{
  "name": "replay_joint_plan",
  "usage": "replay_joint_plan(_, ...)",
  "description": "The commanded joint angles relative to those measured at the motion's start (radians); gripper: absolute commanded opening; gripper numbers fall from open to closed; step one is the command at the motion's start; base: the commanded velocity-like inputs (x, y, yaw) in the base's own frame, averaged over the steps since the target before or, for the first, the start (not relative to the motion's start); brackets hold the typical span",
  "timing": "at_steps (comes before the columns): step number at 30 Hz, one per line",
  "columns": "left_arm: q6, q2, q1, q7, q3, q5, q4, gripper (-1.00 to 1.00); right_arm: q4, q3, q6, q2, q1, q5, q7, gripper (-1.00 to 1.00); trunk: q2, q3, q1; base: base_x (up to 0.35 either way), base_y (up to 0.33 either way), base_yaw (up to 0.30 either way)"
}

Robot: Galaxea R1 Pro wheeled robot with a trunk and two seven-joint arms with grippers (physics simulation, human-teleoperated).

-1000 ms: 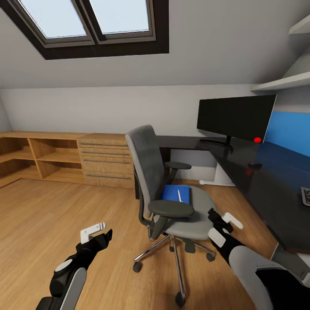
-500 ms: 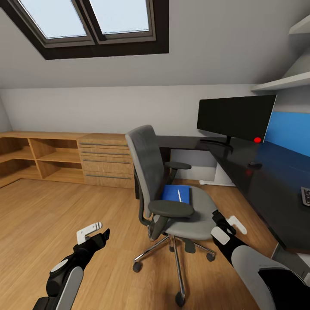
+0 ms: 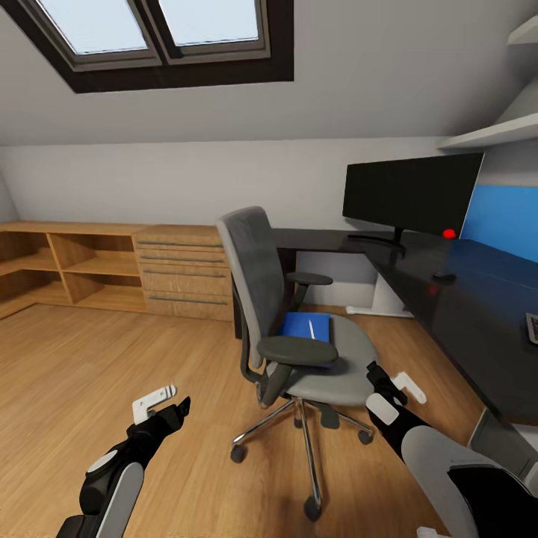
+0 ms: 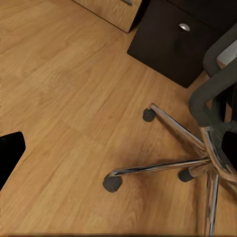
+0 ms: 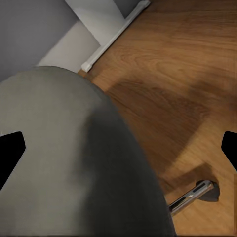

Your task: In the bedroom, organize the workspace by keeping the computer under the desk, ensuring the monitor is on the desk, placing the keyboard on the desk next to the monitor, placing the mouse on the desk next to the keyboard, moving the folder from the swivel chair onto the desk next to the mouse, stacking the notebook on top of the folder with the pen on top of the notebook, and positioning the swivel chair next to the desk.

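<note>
Folder (image 3: 305, 326) lies flat on the seat of the swivel chair (image 3: 299, 329) at centre frame in the head view, with the white pen (image 3: 311, 330) resting on top of it; a grey notebook under the pen cannot be made out. Monitor (image 3: 412, 196) stands at upper right on the desk (image 3: 463, 299), the mouse (image 3: 444, 277) is a small dark spot on the top forward of it, and a sliver of the keyboard (image 3: 532, 327) shows at the right edge. Left gripper (image 3: 166, 407) hangs low over the floor at lower left, apparently empty; how wide its jaws stand cannot be told. Right gripper (image 3: 388, 392) sits just beside the seat's front-right edge, jaws spread wide in the right wrist view with nothing between them, looking down on the grey seat cushion. Judged step: reach for the stack on the chair. Advice: take the pen off first, or it may roll when the folder is lifted. Approach from the open front of the seat, clear of the near armrest (image 3: 297, 350). Chair is on castors, so any sideways push could drive it away; press down, not across.
</note>
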State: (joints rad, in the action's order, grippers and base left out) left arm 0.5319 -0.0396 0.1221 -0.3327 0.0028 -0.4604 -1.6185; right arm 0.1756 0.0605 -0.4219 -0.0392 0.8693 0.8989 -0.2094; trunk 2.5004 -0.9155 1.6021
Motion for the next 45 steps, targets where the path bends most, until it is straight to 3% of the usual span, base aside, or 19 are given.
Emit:
replay_joint_plan(1, 0.003, 0.000, 0.001, -0.008, 0.000, -0.011, -0.001, 1.00, 0.001, 0.007, -0.001, 0.000, 0.000, 0.003, -0.005, 1.00, 0.001, -0.005, 0.000, 0.000, 0.000, 0.000)
replay_joint_plan(6, 0.003, 0.000, 0.001, -0.008, 0.000, -0.011, -0.001, 1.00, 0.001, 0.005, -0.001, -0.001, 0.000, 0.003, -0.001, 1.00, 0.002, -0.024, 0.002, 0.000, 0.000, 0.000)
replay_joint_plan(17, 0.003, 0.003, 0.001, -0.008, 0.002, -0.011, -0.001, 1.00, 0.001, -0.001, -0.003, -0.005, 0.000, 0.002, 0.002, 1.00, 0.002, -0.024, 0.002, 0.025, -0.004, 0.000)
replay_joint_plan(27, 0.005, 0.003, 0.001, -0.008, 0.003, -0.011, -0.001, 1.00, -0.002, -0.004, 0.009, -0.037, 0.000, 0.015, -0.004, 1.00, 0.002, -0.024, 0.002, 0.056, -0.021, 0.000)
replay_joint_plan(31, 0.004, 0.003, 0.001, -0.008, 0.003, -0.011, -0.001, 1.00, -0.002, -0.005, 0.012, -0.041, 0.000, 0.036, -0.005, 1.00, 0.002, -0.024, 0.002, 0.032, -0.003, 0.000)
replay_joint_plan(37, 0.004, 0.003, 0.001, -0.007, 0.004, -0.011, -0.001, 1.00, -0.002, -0.005, 0.027, -0.053, 0.000, 0.102, -0.004, 1.00, 0.002, -0.024, 0.002, 0.196, -0.001, 0.000)
replay_joint_plan(45, 0.004, 0.003, 0.001, -0.008, 0.005, -0.011, -0.001, 1.00, -0.002, -0.006, 0.122, -0.059, 0.000, 0.126, -0.004, 1.00, 0.002, -0.024, 0.002, 0.067, 0.000, 0.000)
